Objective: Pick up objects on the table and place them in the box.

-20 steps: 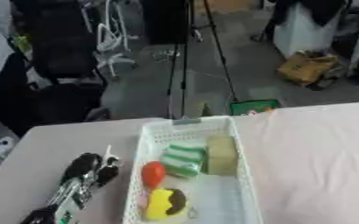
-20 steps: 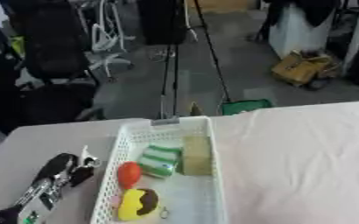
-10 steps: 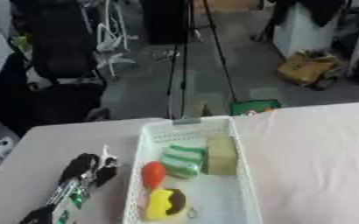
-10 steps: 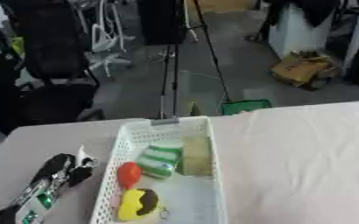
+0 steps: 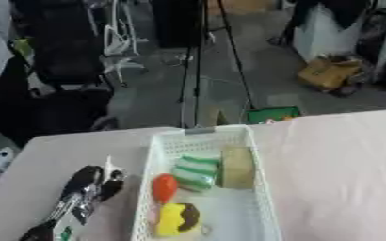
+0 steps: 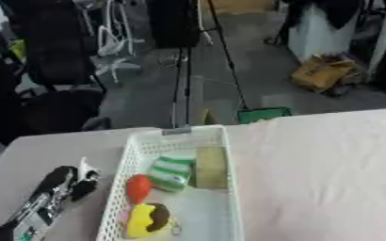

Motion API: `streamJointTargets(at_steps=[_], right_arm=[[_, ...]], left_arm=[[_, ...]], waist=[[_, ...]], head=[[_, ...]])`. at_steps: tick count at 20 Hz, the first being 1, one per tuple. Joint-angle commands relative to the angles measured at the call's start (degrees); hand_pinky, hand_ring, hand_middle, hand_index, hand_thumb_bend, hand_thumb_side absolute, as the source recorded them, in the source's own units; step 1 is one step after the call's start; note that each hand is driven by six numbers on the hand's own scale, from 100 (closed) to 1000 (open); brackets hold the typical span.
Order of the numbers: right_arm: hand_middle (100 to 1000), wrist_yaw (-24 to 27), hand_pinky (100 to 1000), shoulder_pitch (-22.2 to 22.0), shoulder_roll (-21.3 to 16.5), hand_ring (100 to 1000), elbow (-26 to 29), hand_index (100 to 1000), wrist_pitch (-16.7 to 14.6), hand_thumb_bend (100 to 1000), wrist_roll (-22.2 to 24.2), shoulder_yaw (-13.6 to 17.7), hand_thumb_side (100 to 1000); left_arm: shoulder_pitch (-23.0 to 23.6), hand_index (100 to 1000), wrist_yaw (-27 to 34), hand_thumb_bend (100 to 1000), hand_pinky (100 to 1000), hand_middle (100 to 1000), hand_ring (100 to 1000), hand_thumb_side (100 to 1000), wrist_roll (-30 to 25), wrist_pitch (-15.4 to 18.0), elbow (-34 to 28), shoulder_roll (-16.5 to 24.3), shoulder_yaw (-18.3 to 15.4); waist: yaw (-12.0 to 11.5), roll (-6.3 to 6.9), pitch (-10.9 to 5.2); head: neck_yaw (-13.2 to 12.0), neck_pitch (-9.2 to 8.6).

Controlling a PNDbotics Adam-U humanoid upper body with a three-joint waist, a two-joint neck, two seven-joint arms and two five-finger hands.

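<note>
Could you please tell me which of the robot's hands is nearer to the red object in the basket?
Left. The left hand lies on the table just outside the basket wall, level with the red object. The right hand is not in view.

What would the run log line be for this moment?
left hand: open, resting on table left of basket | right hand: not in view | basket: holds tan block, green striped item, red item, yellow toy

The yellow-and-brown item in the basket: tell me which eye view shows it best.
The left eye view: the yellow-and-brown item sits whole, clear of the bottom edge. The right eye view shows it too, nearer the edge, in the same white basket.
</note>
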State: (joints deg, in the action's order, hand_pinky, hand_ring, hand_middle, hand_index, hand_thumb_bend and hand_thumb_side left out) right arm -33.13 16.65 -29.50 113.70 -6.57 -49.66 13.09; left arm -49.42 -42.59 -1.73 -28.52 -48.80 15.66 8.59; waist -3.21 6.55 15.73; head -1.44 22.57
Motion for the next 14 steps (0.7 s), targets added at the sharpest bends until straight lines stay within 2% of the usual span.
streamJointTargets(at_steps=[1,9,14], right_arm=[[827,-0.1,841,0.5,-0.9,914,0.9,808,0.1,100,-0.1,0.5,1000],[827,-0.1,842,0.5,-1.0,915,0.9,808,0.1,100,-0.2,0.5,1000],[828,-0.1,842,0.5,-1.0,915,0.9,808,0.1,100,-0.3,0.6,1000]], left_arm=[[0.4,419,0.8,100,850,463,555,669,-0.2,-0.2,0.7,1.1,-0.2],[0.6,396,3.3,100,840,440,532,660,-0.5,-0.3,-0.6,1.3,-0.4],[1.2,386,7.2,100,833,428,520,672,-1.4,-1.0,-2.0,1.4,-0.9]], waist=[[-0.1,-0.58,-0.83],[-0.3,-0.65,-0.79],[-0.2,-0.83,-0.83]], head=[[0.1,-0.7],[0.3,-0.76],[0.4,-0.92]])
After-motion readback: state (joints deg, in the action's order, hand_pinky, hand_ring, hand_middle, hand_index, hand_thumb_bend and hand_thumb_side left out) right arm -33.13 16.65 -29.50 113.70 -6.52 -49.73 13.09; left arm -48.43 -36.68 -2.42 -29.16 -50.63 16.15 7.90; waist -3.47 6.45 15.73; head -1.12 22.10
